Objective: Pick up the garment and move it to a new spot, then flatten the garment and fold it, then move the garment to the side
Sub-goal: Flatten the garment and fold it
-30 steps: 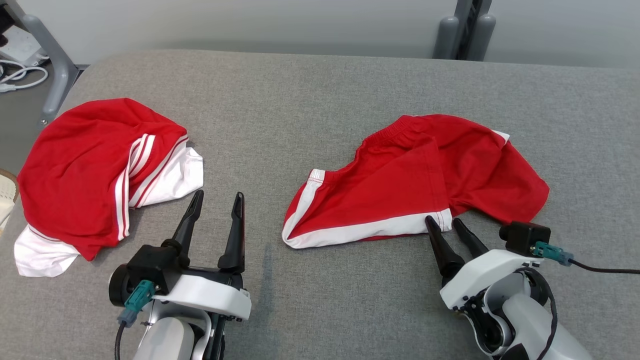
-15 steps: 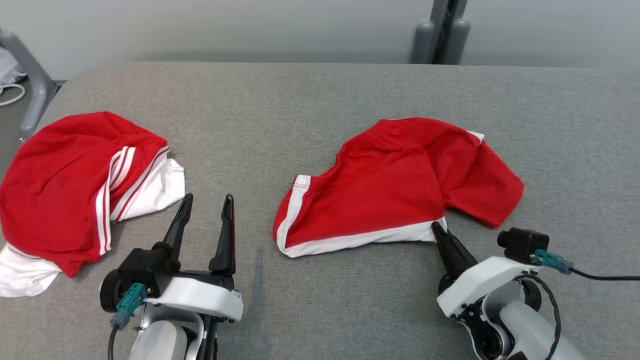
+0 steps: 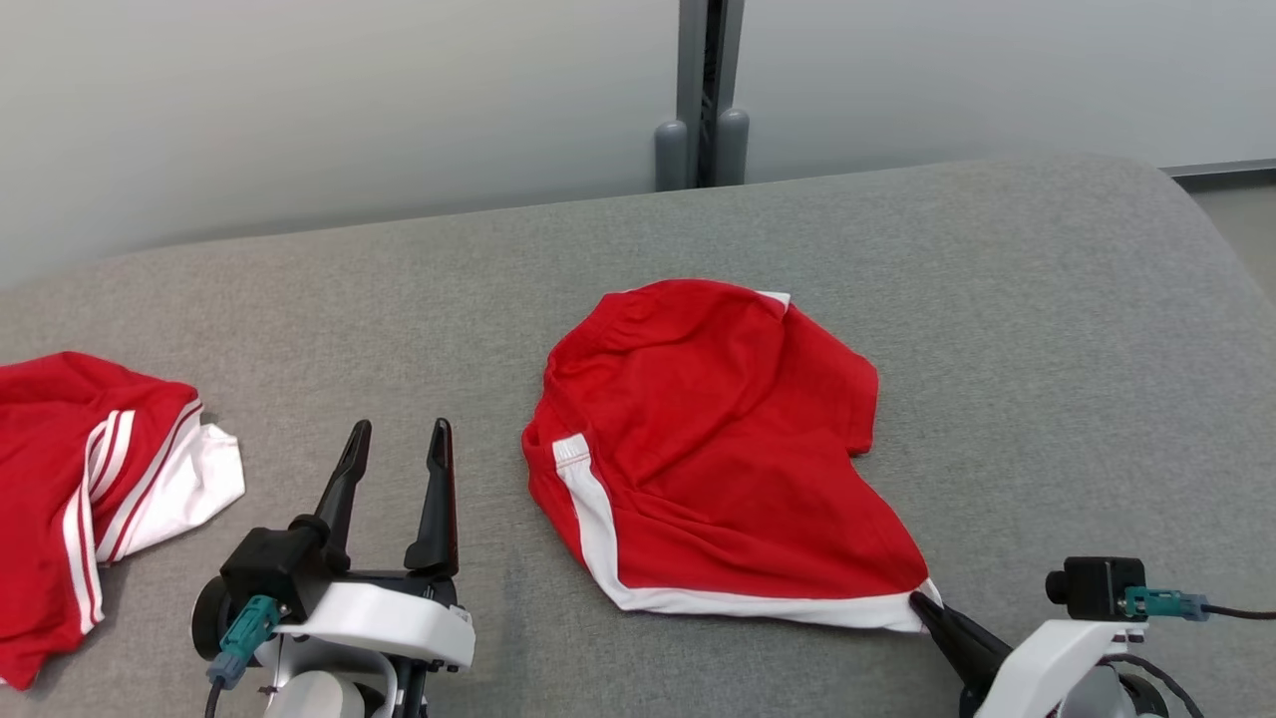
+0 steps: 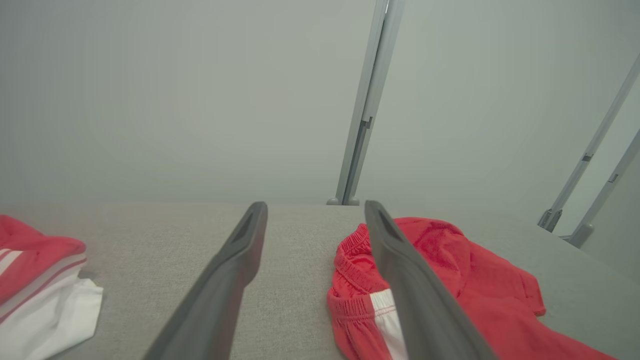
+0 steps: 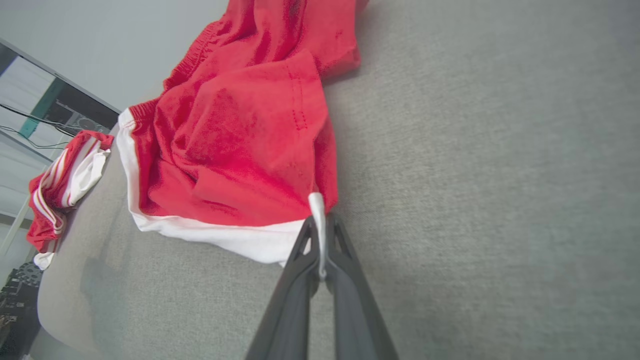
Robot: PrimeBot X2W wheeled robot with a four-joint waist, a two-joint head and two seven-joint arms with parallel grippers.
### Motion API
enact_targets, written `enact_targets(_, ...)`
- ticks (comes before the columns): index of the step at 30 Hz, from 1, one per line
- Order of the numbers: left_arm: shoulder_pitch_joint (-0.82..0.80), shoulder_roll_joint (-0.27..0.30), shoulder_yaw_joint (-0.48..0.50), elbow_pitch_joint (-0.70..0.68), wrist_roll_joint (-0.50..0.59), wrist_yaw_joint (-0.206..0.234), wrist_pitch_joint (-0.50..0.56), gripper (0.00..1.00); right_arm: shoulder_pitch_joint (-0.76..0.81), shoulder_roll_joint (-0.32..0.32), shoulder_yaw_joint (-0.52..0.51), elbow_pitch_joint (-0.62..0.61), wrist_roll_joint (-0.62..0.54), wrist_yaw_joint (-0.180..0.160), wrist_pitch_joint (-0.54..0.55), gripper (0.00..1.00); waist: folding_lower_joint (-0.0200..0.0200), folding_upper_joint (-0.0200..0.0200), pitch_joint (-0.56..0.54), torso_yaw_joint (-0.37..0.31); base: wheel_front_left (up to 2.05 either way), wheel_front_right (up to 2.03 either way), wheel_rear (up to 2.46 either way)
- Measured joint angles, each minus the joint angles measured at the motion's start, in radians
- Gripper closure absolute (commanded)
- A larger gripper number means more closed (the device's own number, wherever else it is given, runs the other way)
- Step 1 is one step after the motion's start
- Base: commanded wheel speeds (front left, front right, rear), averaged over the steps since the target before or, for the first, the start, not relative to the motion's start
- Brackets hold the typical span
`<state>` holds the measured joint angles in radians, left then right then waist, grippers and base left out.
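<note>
on grey fabric [image 3: 1047, 329], crumpled red shorts [image 3: 718, 439], right tool [image 3: 920, 600] pinching white hem [image 5: 319, 207] (left tool [image 3: 401, 429] apart)

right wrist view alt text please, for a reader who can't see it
The right claw is shut on the white-trimmed corner of the red shorts, which lie crumpled on the grey table. A second red and white garment lies further off at the left of the view.

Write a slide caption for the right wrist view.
Right gripper pinches the white hem of red shorts on a gray surface.
</note>
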<state>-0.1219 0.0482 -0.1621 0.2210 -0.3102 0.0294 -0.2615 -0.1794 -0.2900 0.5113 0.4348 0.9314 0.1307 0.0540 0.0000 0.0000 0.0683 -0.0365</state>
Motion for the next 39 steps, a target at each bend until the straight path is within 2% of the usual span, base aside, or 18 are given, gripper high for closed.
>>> enact_targets(7,0.013,0.0,-0.023,-0.004,-0.011,0.012,0.0,0.0,0.135,-0.019,-0.134,-0.122,-0.044,0.0,0.158,1.0,0.0,0.0,-0.034,-0.042,0.0,0.0,0.0)
enact_targets(8,0.013,0.0,-0.026,-0.005,-0.011,0.012,0.0,0.0,0.149,-0.013,-0.163,-0.13,-0.062,0.0,0.167,0.36,0.0001,0.0001,-0.035,-0.041,0.0,0.0,0.0)
enact_targets(9,0.013,0.0,-0.029,-0.005,-0.012,0.012,0.0,0.0,0.158,-0.008,-0.188,-0.139,-0.082,0.0,0.173,0.0,0.0,0.0,-0.034,-0.039,0.0,0.0,0.0)
enact_targets(16,0.004,0.0,-0.037,0.001,-0.011,0.008,0.0,0.0,0.151,0.057,-0.32,-0.243,-0.205,0.0,0.188,0.0,0.0,0.0,-0.014,-0.003,0.0,0.0,0.0)
enact_targets(22,-0.014,0.0,-0.043,0.003,-0.007,0.006,0.0,0.0,0.047,0.103,-0.39,-0.277,-0.261,0.0,0.096,0.0,0.0,0.0,0.013,0.037,0.0,0.0,0.0)
enact_targets(31,-0.028,0.0,-0.056,0.005,-0.002,-0.002,0.0,0.0,-0.057,0.123,-0.393,-0.12,-0.363,0.0,-0.12,0.0,0.0,0.0,0.041,0.095,0.0,0.0,0.0)
enact_targets(35,-0.033,0.0,-0.069,0.003,-0.004,-0.002,0.0,0.0,-0.092,0.116,-0.364,-0.046,-0.405,0.0,-0.166,0.0,0.0,0.0,0.056,0.119,0.0,0.0,0.0)
enact_targets(39,-0.049,0.0,-0.084,0.001,-0.008,0.0,0.0,0.0,-0.193,0.091,-0.334,0.027,-0.447,0.0,-0.184,0.0,0.0,0.0,0.087,0.153,0.0,0.0,0.0)
